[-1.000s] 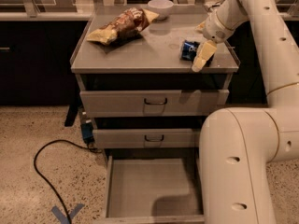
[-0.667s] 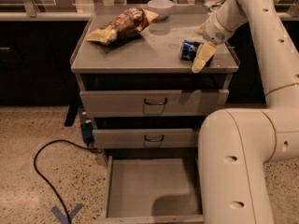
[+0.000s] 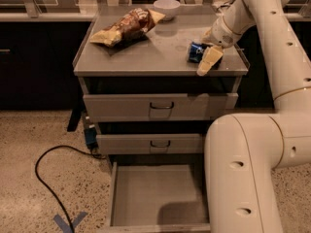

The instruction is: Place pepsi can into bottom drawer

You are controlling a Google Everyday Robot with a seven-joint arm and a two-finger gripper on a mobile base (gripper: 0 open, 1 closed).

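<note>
The pepsi can (image 3: 195, 51), small and blue, lies on its side on the right part of the grey cabinet top (image 3: 160, 50). My gripper (image 3: 204, 61) is down at the can's right side, touching or nearly touching it, with its cream tip pointing toward the cabinet's front edge. The bottom drawer (image 3: 153, 193) is pulled out below, and its flat grey floor holds nothing. My arm reaches in from the upper right.
A brown-yellow chip bag (image 3: 127, 27) lies at the top's left and a white bowl (image 3: 166, 7) at the back. The two upper drawers (image 3: 158, 106) are shut. A black cable (image 3: 46, 176) and blue tape (image 3: 68, 222) lie on the floor at left. My arm's thick link (image 3: 248, 174) stands beside the open drawer.
</note>
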